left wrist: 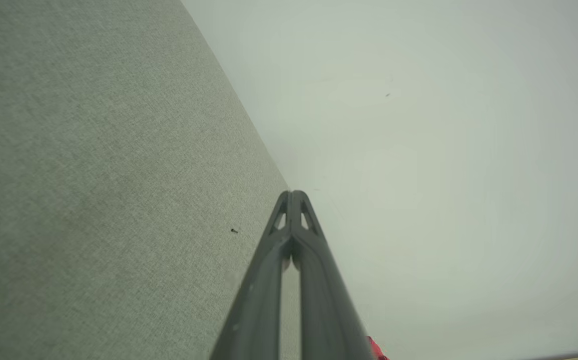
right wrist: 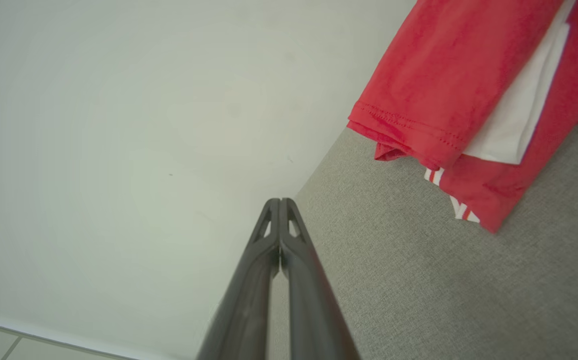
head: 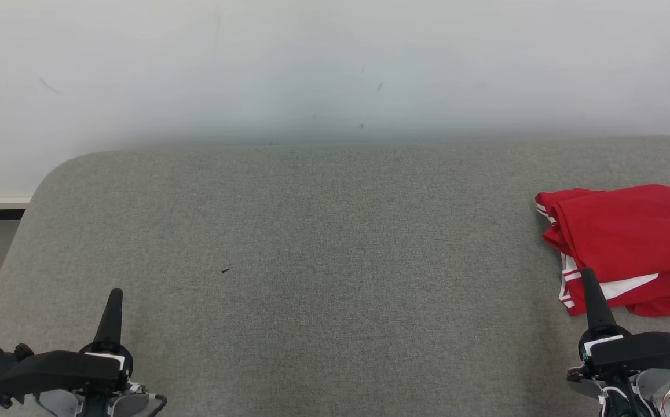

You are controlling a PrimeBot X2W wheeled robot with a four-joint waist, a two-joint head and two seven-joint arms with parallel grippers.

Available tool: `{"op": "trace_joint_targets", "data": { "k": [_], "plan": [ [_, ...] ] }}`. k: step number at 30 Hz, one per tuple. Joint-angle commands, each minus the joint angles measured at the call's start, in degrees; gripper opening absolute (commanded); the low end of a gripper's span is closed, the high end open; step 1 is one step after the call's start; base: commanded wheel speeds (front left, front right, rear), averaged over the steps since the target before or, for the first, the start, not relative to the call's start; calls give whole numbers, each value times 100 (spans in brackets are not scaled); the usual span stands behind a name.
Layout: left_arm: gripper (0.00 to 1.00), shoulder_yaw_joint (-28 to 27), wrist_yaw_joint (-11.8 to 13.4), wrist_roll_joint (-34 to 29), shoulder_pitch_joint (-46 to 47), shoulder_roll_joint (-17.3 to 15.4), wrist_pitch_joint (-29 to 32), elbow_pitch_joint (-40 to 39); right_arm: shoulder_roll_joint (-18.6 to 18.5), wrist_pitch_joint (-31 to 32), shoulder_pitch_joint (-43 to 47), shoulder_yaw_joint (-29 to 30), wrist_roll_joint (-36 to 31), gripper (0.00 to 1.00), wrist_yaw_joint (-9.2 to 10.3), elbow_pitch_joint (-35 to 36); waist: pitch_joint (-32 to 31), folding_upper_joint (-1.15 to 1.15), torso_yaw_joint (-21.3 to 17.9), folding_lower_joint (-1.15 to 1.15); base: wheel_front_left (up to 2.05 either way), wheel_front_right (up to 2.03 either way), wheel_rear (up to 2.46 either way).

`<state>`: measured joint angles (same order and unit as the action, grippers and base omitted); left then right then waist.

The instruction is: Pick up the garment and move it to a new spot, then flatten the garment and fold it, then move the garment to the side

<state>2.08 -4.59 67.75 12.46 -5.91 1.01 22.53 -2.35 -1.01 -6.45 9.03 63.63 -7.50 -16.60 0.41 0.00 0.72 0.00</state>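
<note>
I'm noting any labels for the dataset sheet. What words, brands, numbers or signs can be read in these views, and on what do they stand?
None can be read.
The red garment shows only white trim, no lettering visible.
The grey table and the wall bear no writing.

Bright, even, soft light with faint shadows; wrist views bend at edges, near fingers blurred

A grey fabric surface [head: 335, 231] with rounded far corners is carrying everything. A folded red garment [head: 630, 243] with white trim is lying at its right edge. A tiny dark speck [head: 225, 270] is sitting left of centre.
</note>
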Motion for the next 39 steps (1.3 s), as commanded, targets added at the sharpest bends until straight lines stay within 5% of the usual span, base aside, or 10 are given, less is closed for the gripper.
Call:
{"op": "trace_joint_targets", "data": {
  "k": [1,39],
  "plan": [
    [0,-69,-38,161,168,-9,46,-10,-56,27,-132,26,156,0,-1,32,-1,0,-2,0,0,0,0],
    [0,-501,-218,1708,565,204,590,327,-68,357,-295,68,1968,0,0,-46,-15,0,-48,0,0,0,0]
  ]
}}
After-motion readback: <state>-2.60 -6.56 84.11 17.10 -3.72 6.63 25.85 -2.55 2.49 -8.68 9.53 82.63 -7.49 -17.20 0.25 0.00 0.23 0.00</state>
